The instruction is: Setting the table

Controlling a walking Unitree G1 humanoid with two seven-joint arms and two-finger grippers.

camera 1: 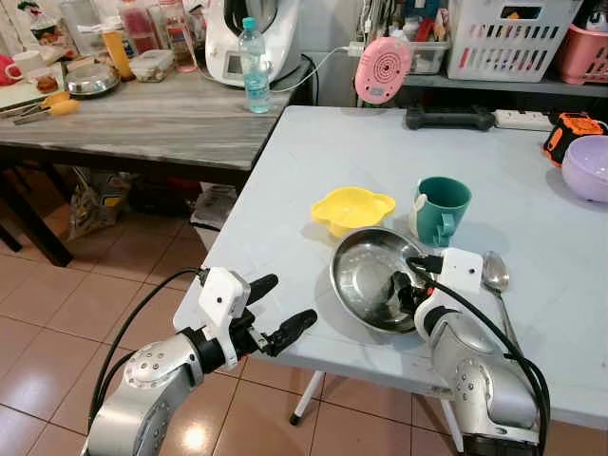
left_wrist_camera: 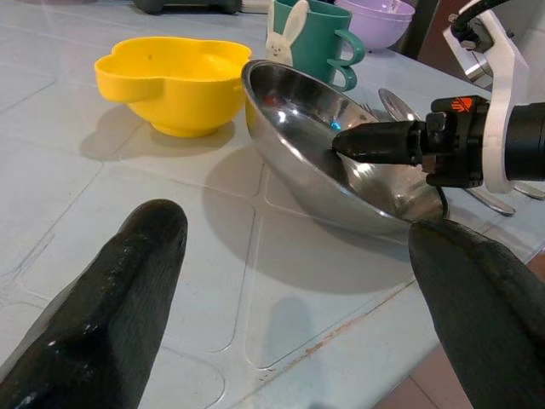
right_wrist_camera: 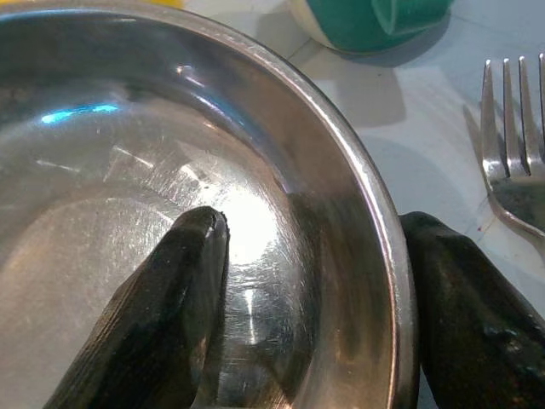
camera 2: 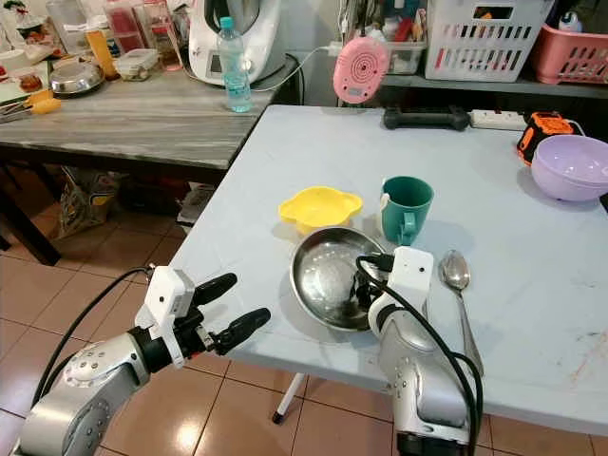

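Observation:
A steel bowl (camera 1: 366,275) sits near the front edge of the pale blue table (camera 1: 313,152), tipped up on one side. My right gripper (camera 1: 410,280) is shut on the steel bowl's rim (right_wrist_camera: 375,213), one finger inside and one outside. Behind the bowl stand a yellow flower-shaped bowl (camera 1: 351,207) and a teal mug (camera 1: 442,209). A spoon (camera 1: 495,273) and a fork (right_wrist_camera: 511,170) lie to the bowl's right. My left gripper (camera 1: 290,299) is open at the table's front left edge, a hand's width from the bowl, with nothing in it.
A purple bowl (camera 1: 586,166) sits at the table's far right, with a white power strip (camera 1: 448,117) and a pink device (camera 1: 382,68) at the back. To the left is a grey wooden table (camera 1: 142,123) with a water bottle (camera 1: 254,66) and kitchen items. Tiled floor lies below.

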